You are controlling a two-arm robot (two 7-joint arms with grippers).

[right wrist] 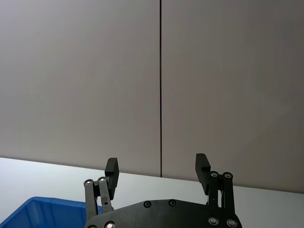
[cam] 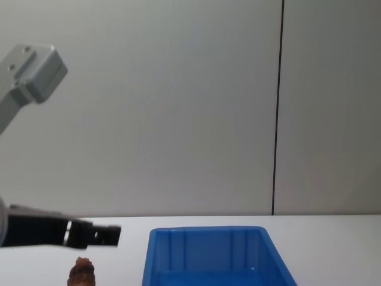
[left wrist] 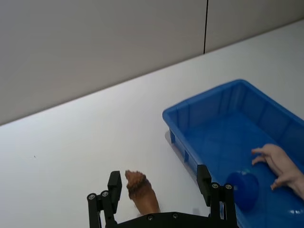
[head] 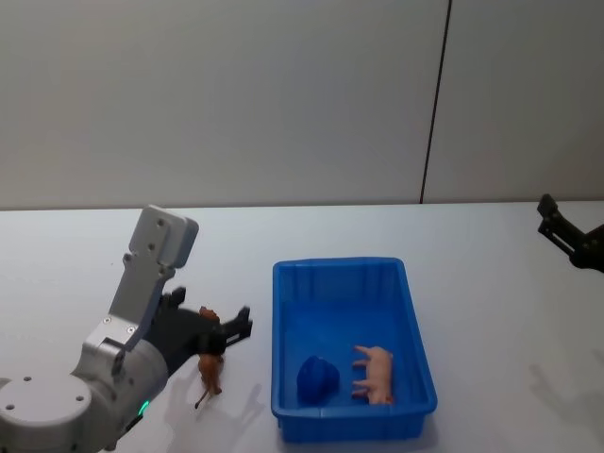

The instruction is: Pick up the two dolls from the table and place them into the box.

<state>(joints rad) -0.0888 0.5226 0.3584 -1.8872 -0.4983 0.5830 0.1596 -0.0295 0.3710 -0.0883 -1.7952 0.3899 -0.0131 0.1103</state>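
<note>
The brown doll [head: 209, 366] stands on the white table [head: 85, 255] just left of the box [head: 283, 311]. My left gripper [head: 223, 330] is open above it. In the left wrist view the brown doll [left wrist: 141, 192] sits between the fingers [left wrist: 114, 184], close to one of them and apart from the other, with my left gripper [left wrist: 159, 183] spread wide. The blue doll [head: 318, 378] lies inside the box near its front wall, and the left wrist view shows this blue doll [left wrist: 243, 189] too. My right gripper [head: 555, 217] hangs open at the far right, above the table.
A pink pig figure [head: 376, 373] lies in the box beside the blue doll. Grey wall panels stand behind the table. The box [cam: 208, 238] is right of the brown doll [cam: 81, 272] in the chest view. A corner of the box [right wrist: 42, 211] shows at the lower left of the right wrist view.
</note>
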